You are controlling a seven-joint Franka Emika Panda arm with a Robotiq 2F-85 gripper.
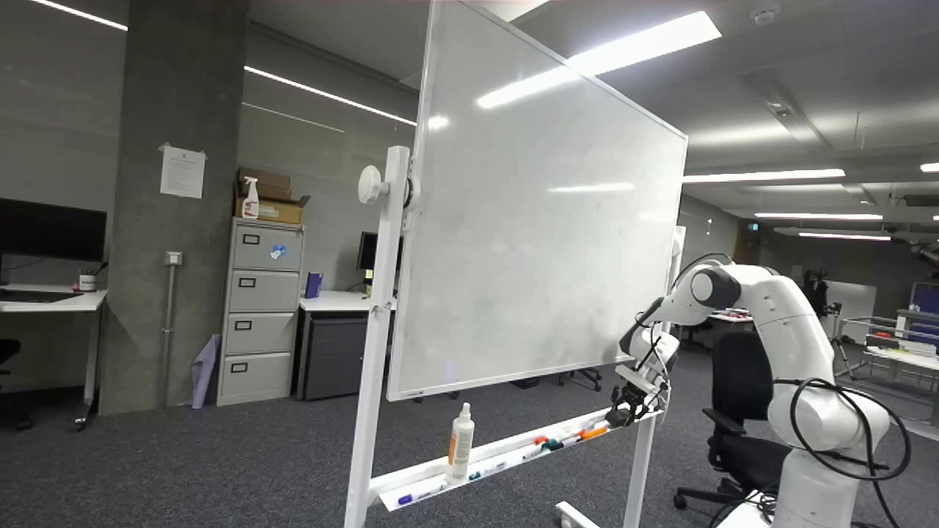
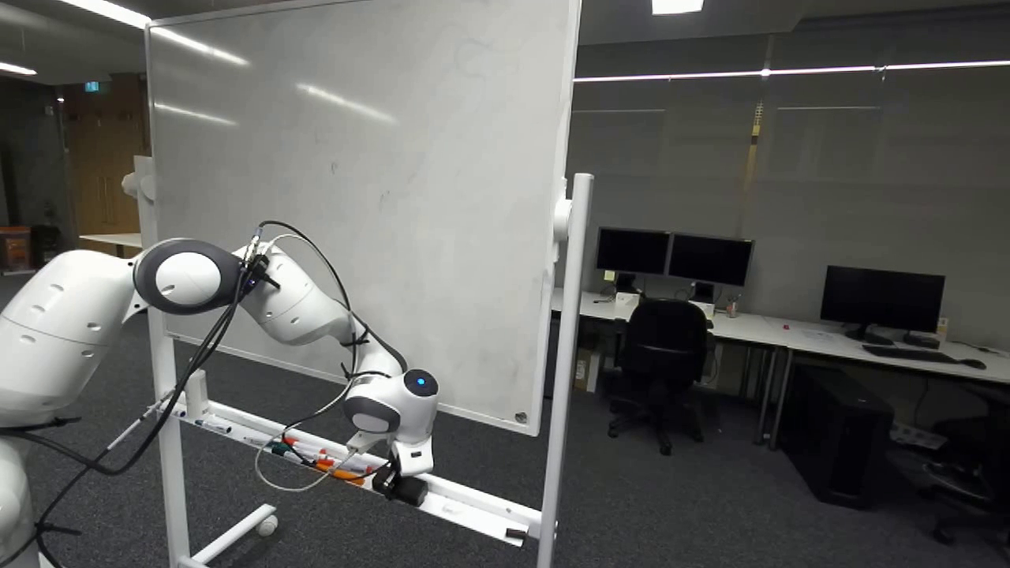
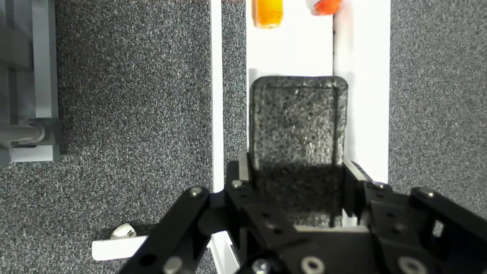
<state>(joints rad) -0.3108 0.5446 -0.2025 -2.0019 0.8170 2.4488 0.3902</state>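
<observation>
A black whiteboard eraser (image 3: 298, 118) with a speckled top lies lengthwise between my fingers in the wrist view. My gripper (image 3: 296, 171) has one finger against each long side of it and is shut on it. The eraser is over the white pen tray (image 3: 291, 49) under the whiteboard; I cannot tell whether it rests on the tray or is slightly above. In both exterior views my gripper (image 1: 632, 402) (image 2: 387, 478) points down at the tray, with the dark eraser (image 1: 618, 417) (image 2: 412, 491) at its tips. An orange marker (image 3: 269, 13) lies just ahead of the eraser.
Several markers (image 2: 284, 450) lie along the tray beside my gripper. A white spray bottle (image 1: 461, 444) stands on the tray. A small dark object (image 2: 515, 534) lies at the tray's end. The whiteboard (image 1: 543, 220) rises close to my arm. A black chair (image 1: 741, 396) stands behind the arm.
</observation>
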